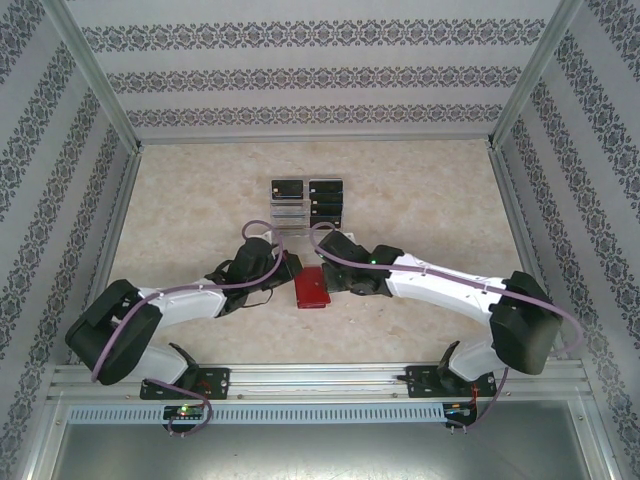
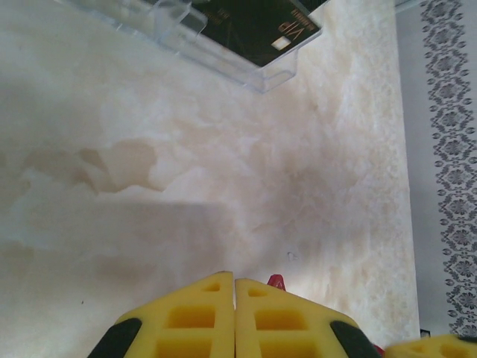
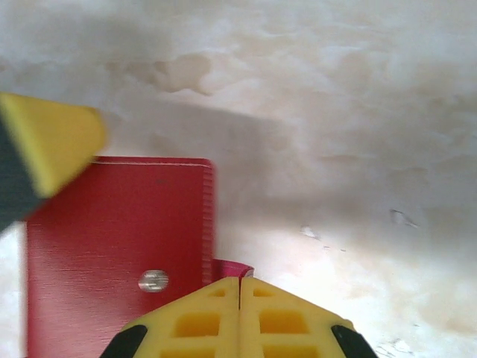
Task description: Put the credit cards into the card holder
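**Both claws closed at the card holder; no card loaded yet**

The right claw point(image 3: 240, 282) has its yellow jaws pressed together at the right-hand edge of the card holder point(image 3: 119, 239). The snap tab point(image 3: 229, 267) runs in under its tips and appears to be pinched there. The left claw point(image 2: 234, 282) is likewise clamped flat, at the holder's opposite edge. A sliver of red shows beside its tip, but whether it grips anything cannot be told.

The holder lies folded on the bench point(image 2: 223, 164), its stud point(image 3: 153, 280) facing up. The credit cards point(image 1: 325, 203) sit beyond the holder's far edge, well apart from it, in a clear rack point(image 2: 246, 71) (five black faces can be counted from above). By this evidence the task is at its opening stage: the holder is unopened and every card remains to be moved.

Each arm reaches forward and inward from its base, elbow splayed outward and forearm low, so the two converge on the holder from either side.
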